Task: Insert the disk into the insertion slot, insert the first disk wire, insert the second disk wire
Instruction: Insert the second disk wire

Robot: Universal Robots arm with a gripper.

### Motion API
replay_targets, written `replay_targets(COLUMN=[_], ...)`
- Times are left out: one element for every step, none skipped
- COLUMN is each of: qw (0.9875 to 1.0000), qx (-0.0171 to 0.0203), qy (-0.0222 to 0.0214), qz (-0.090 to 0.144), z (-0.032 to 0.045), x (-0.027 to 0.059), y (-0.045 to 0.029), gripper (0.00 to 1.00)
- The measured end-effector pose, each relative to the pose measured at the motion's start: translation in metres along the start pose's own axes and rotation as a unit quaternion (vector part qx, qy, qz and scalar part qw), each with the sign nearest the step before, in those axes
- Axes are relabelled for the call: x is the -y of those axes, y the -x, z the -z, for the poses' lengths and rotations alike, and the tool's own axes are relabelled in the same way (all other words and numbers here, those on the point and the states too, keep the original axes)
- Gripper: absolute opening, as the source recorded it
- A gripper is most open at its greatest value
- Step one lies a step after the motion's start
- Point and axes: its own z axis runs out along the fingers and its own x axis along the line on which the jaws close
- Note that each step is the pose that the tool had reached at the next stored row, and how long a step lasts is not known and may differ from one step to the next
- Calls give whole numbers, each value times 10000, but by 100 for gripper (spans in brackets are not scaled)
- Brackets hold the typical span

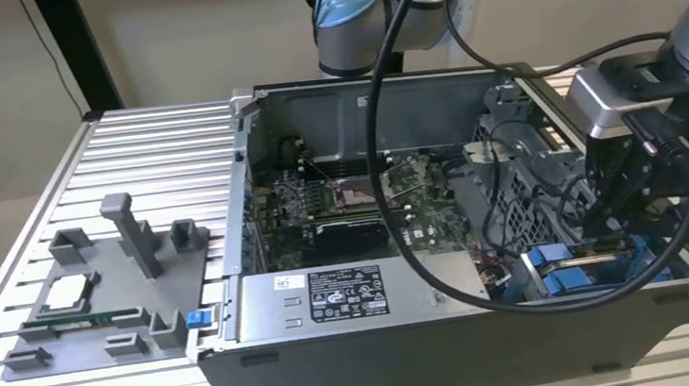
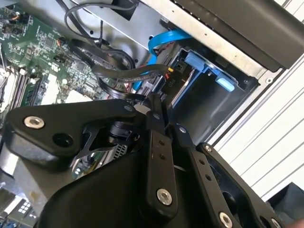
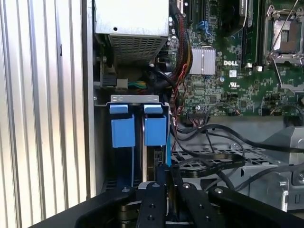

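Note:
The open computer case holds the insertion slot, a grey metal bay with two bright blue tabs, at its front corner on the exterior view's right. The disk stands edge-on in that bay under one blue tab. My gripper hangs inside the case just over the bay. Seen in the second wrist view, the gripper is shut on a small black connector of a disk wire. A blue wire loops beside it, and the same blue wire runs down to the gripper.
A grey power-supply box with a sticker sits along the case front. The green motherboard lies behind it. Black cable bundles cross the perforated cage beside the bay. A grey fixture plate rests on the slatted table at the exterior view's left.

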Motion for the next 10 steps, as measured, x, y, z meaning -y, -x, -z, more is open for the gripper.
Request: replay_targets(qw=[10000,10000,10000,10000,10000,10000,10000,10000,10000,10000], qx=[0,0,0,1,1,1,1,1,2,1], qy=[-8,-15,-23,-29,-33,-37,-40,-41,-42,-43], qz=[1,2,2,4,4,5,5,5,6,6], z=[-5,-10,-15,-19,-22,-27,-31,-34,-37,-39], x=[1,0,-1,0,0,-1,-1,-1,-1,-1], y=[0,-1,-2,-3,-4,-5,-7,-10,-13,-15], gripper=[0,0,0,0,0,0,0,0,0,0])
